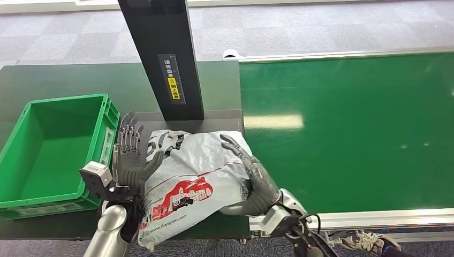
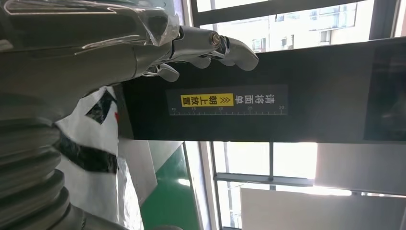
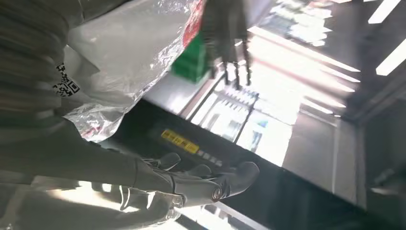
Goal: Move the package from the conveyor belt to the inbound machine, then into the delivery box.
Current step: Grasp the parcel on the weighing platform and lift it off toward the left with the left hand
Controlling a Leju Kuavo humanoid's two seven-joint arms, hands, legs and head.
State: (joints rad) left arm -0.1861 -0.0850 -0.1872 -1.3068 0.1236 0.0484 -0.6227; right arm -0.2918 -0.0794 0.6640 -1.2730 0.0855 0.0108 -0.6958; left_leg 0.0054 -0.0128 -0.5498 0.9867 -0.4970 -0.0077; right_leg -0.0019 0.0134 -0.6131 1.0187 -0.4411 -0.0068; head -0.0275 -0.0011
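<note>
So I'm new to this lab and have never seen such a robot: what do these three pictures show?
The big picture looks down from the robot's head. Its left hand and right hand press a grey plastic package between them, by the black post of the inbound machine. A green box stands on the left, and the green conveyor belt lies on the right. The other two pictures come from cameras at the wrists, turned sideways, close behind each hand and the package.

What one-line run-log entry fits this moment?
stage: inbound machine | package: on platform, pressed between left hand and right hand | green crate: empty
</note>
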